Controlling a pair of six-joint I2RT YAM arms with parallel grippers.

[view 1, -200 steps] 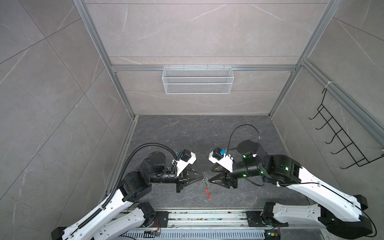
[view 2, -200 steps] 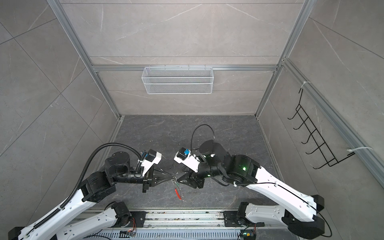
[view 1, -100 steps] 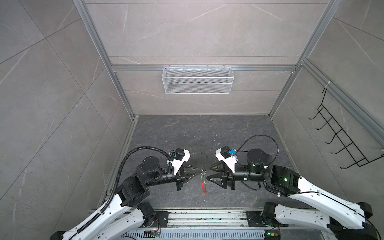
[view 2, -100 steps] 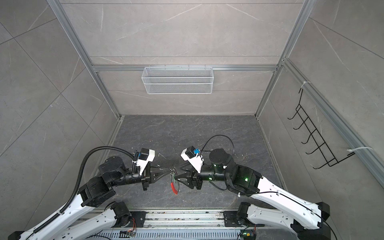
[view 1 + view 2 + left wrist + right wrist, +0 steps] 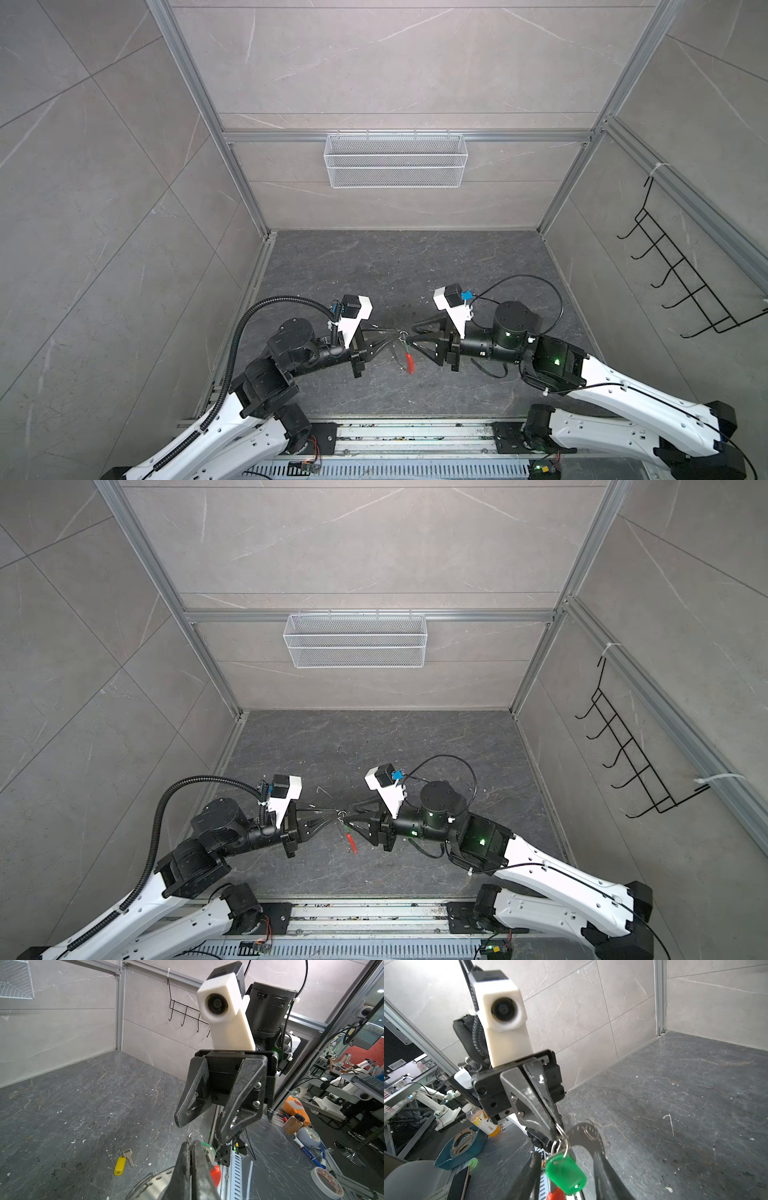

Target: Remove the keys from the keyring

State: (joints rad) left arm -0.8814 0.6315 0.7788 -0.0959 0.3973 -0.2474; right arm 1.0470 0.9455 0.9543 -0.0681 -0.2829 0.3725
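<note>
My left gripper [image 5: 190,1142] is shut on the wire keyring [image 5: 560,1141] and holds it above the dark floor; in both top views it [image 5: 397,332] [image 5: 336,811] points right. From the ring hang a green-headed key [image 5: 564,1172], a red piece [image 5: 410,365] [image 5: 352,841] and a grey holed band [image 5: 588,1132]. My right gripper [image 5: 566,1155] faces it tip to tip [image 5: 411,334] and is open, one finger on each side of the green head. A yellow-headed key [image 5: 122,1161] lies loose on the floor.
A white wire basket [image 5: 395,166] hangs on the back wall and a black hook rack [image 5: 685,282] on the right wall. The arms' base rail [image 5: 415,432] runs along the front edge. Bottles and tape [image 5: 326,1184] lie outside the cell.
Both grippers have levelled out and now meet tip to tip. The left one carried the keyring slightly back, and the right one closed in around the green key with narrower jaws.
</note>
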